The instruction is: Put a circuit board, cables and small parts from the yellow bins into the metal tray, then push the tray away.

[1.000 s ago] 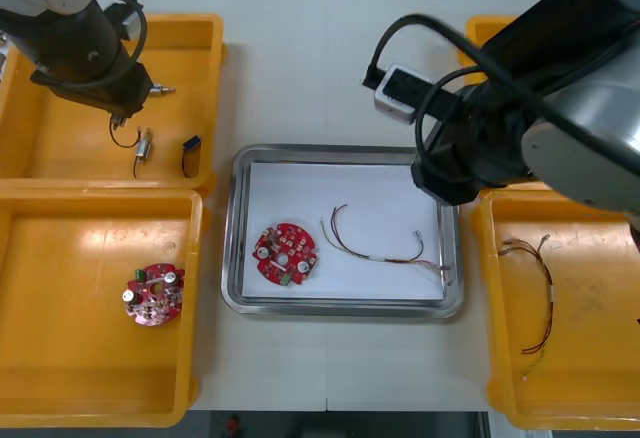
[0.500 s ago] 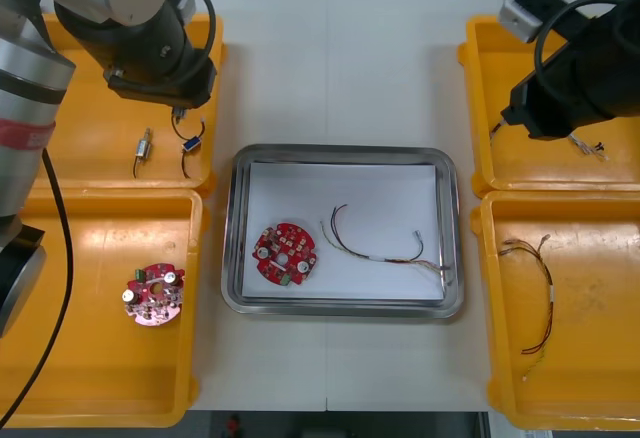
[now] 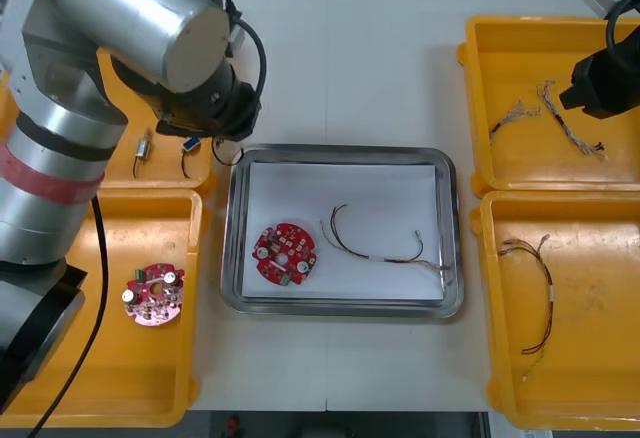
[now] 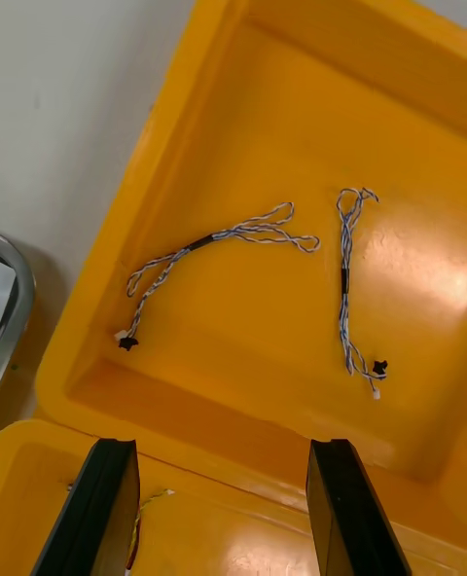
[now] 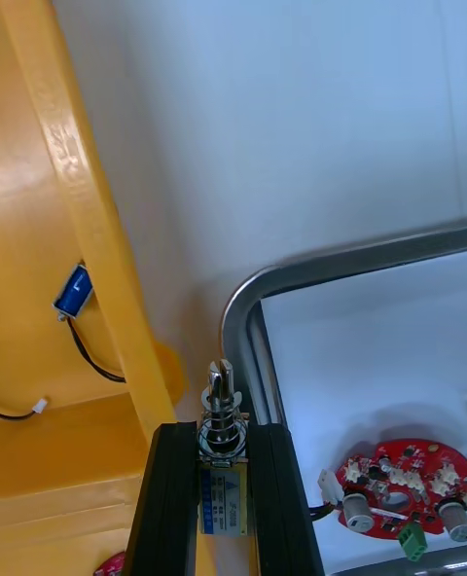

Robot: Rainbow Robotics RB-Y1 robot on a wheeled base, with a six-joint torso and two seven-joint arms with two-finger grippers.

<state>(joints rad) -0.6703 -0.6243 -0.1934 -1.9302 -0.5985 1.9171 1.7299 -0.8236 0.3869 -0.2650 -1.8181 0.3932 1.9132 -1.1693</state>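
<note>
Left gripper (image 5: 222, 430) is clamped tight on a small metal part (image 5: 221, 391), a little thing with a spring round its stem, poking up from between the fingers. It's hanging over the strip of tabletop (image 3: 330, 68) between the far left yellow bin (image 5: 58, 148) and the corner of the metal tray (image 3: 340, 152), just beside the tray's rim. The tray is white inside and has a round red circuit board (image 3: 284, 253) and a thin cable (image 3: 378, 248) lying in it, near each other but not touching. In that far left bin there's a blue solenoid on a black wire (image 5: 73, 292) and another metal part (image 3: 143, 148). A second circuit board (image 3: 153, 294) sits in the near left bin (image 3: 110, 378). On the other side, the right gripper (image 4: 222, 450) is spread wide with nothing in it, hovering above the far right bin (image 4: 195, 119), where two twisted blue and white cables (image 4: 229, 240) lie side by side. A red and yellow cable (image 3: 545, 293) is in the near right bin (image 3: 600, 358).
</note>
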